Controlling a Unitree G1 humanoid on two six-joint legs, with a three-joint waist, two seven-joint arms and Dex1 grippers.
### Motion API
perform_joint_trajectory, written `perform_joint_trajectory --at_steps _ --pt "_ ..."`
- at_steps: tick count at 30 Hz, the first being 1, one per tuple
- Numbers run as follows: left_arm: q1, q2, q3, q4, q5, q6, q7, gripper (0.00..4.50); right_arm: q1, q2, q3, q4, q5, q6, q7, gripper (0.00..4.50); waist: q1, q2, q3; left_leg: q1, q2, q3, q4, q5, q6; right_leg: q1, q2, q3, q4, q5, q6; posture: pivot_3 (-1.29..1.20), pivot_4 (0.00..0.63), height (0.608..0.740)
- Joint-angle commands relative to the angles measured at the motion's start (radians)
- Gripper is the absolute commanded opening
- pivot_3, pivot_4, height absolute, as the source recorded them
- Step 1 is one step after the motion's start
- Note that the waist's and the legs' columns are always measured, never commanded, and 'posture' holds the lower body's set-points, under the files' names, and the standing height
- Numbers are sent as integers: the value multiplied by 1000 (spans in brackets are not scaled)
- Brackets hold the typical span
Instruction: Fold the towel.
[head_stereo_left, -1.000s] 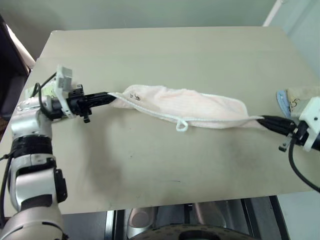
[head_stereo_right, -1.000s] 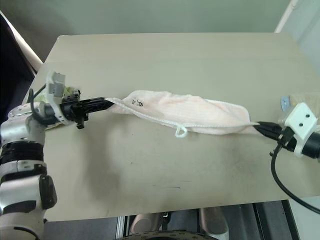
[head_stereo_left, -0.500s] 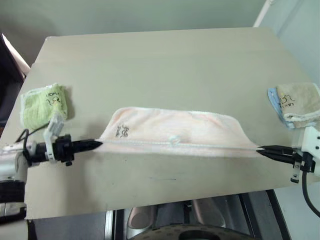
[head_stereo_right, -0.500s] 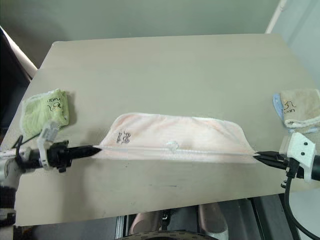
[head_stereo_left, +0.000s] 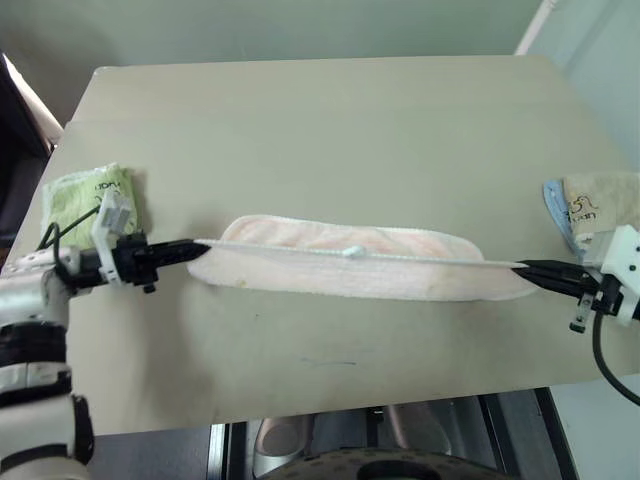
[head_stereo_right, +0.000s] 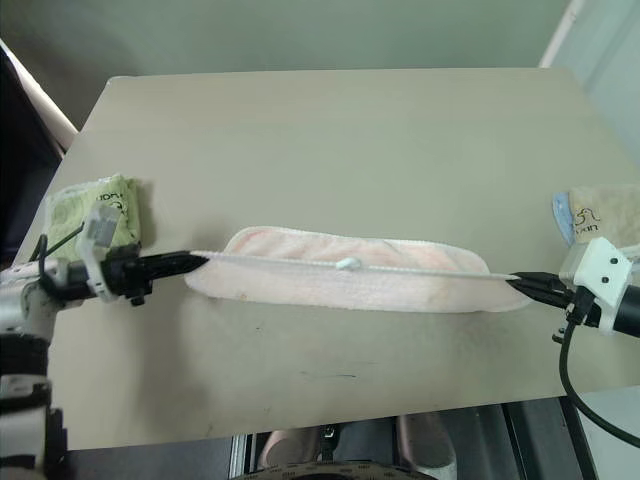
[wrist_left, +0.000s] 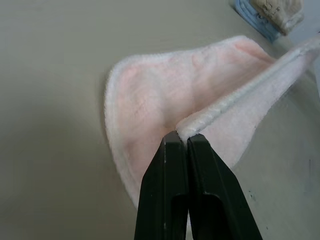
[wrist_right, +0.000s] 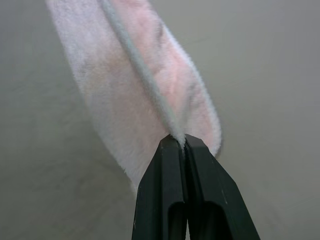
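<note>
The pale pink towel (head_stereo_left: 360, 268) lies stretched across the middle of the desk (head_stereo_left: 330, 130), its whitish edge pulled taut. The left hand (head_stereo_left: 196, 246) is clamped on its left end, the right hand (head_stereo_left: 522, 267) on its right end. A lime-green folded towel (head_stereo_left: 88, 200) sits at the left, a beige folded towel (head_stereo_left: 603, 200) at the right edge.

both arms reach wide apart, left pincer (head_stereo_left: 200, 246) and right pincer (head_stereo_left: 522, 267) clamped tight, pointing inward.
</note>
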Motion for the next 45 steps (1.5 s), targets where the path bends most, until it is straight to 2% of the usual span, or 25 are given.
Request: perform_joint_trajectory --at_steps 1,4,8,14,20,21,22,25,29,33,35,45 --pt "-91 -44 -25 103 46 -85 30 25 -36 20 29 24 -31 -26 -53 0 1 0 0 0 0 0 0 0 0 0 0 0 0 0 0 0 150 740" --pt "-204 -114 -39 278 111 -232 109 25 -87 59 76 72 -52 -57 -92 0 1 0 0 1 0 0 1 1 1 1 -1 0 0 1 1 0 150 740" --pt "-296 -149 -49 433 160 -324 131 25 -125 85 115 125 -83 -88 -119 0 -1 0 0 0 0 0 1 2 3 1 0 0 -1 4 2 0 150 740" --pt "-358 -183 -40 559 187 -388 151 25 -157 118 153 194 -90 -95 -144 0 -3 0 0 0 0 1 1 2 3 2 0 0 -3 4 4 0 150 740" --pt "-371 -197 -29 595 196 -396 154 25 -239 148 195 254 -107 -118 -171 0 -3 0 0 0 -1 1 1 3 4 2 -1 0 -3 5 6 0 150 740" --pt "-370 -198 -32 595 200 -395 148 464 -252 152 202 268 -112 -125 -174 0 -3 0 0 0 -1 1 1 4 5 3 -1 0 -3 6 6 0 150 740" --pt "-370 -200 -31 596 201 -391 146 646 -270 159 208 285 -115 -136 -177 216 -3 0 0 0 -1 1 1 4 5 3 -1 0 -3 6 7 0 150 740" --pt "-373 -203 -18 602 199 -390 156 1664 -331 182 232 342 -125 -164 -184 952 -3 0 0 0 -1 1 1 5 6 3 -1 0 -3 7 6 0 150 740" --pt "-378 -203 -10 603 203 -400 170 3066 -358 186 251 383 -150 -206 -184 2316 -1 0 0 0 -1 1 1 6 7 3 -1 0 -3 7 6 0 150 740" --pt "-378 -199 11 600 204 -468 234 4446 -377 192 215 377 -129 -185 -222 3680 -1 0 0 0 -1 1 1 6 7 3 -2 0 -3 7 6 0 150 740" --pt "-383 -199 43 598 179 -487 253 4500 -368 178 191 352 -100 -145 -220 4342 -1 0 0 0 -1 2 1 6 7 3 -2 0 -3 8 6 0 150 740" --pt "-363 -215 86 589 173 -545 260 4500 -346 88 126 266 38 258 -222 4342 -1 0 0 0 -2 3 0 7 6 3 -2 0 -3 7 7 0 150 740"
